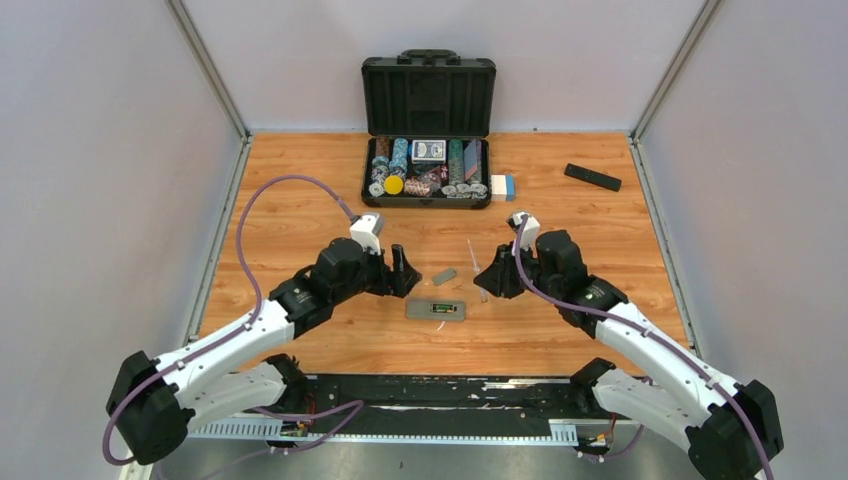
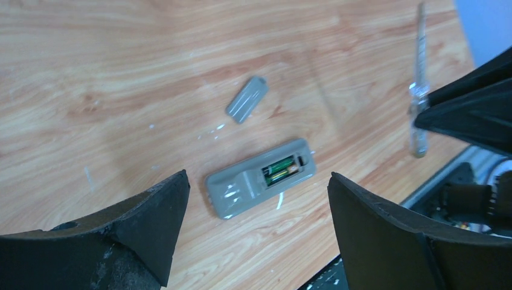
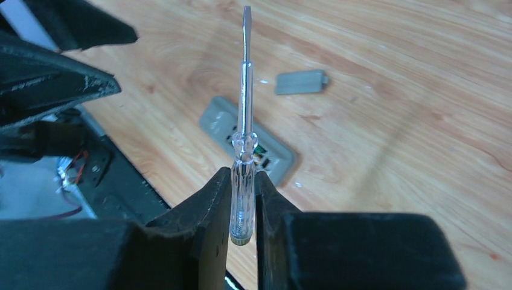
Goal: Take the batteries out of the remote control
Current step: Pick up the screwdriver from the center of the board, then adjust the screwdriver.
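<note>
Grey remote [image 2: 241,187] lies back-up on the table [image 1: 300,200], cover [image 2: 246,98] off beside it, batteries [image 2: 279,169] seated inside. Right gripper [image 3: 243,181] clamps a screwdriver [image 3: 244,90] (likely for prying); left gripper [image 1: 402,268] hovers wide open, empty.

I read no text anywhere; the print on the batteries [image 2: 279,170] and on the card box [image 1: 428,150] is too small.
</note>
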Tool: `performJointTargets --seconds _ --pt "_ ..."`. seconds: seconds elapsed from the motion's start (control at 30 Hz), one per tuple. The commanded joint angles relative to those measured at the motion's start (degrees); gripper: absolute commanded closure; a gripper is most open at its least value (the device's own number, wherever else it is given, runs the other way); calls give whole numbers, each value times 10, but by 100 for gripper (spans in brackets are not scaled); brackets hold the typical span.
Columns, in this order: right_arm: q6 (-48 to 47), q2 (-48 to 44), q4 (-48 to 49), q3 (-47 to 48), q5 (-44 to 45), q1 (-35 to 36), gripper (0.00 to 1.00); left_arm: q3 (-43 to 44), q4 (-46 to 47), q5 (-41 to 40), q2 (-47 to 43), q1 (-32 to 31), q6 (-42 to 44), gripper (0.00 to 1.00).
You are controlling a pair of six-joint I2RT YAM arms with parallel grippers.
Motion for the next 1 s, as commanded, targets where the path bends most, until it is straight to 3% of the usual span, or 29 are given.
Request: performJointTargets --seconds 0.0,0.17,0.3,0.57,0.73,0.97 --pt "-22 -5 76 -4 -126 2 100 0 97 114 -27 41 13 8" --pt "-14 25 101 0 -211 2 100 -22 179 235 -43 93 -33 13" --pt "-5 48 105 8 -212 4 100 -12 182 258 -30 96 -64 19" --pt "-103 80 24 73 28 115 100 28 159 283 61 95 -155 16" --pt "-139 120 -11 111 137 187 100 66 58 245 86 94 -131 14" --pt "-181 151 -5 125 243 259 100 70 51 245 90 90 -129 19"
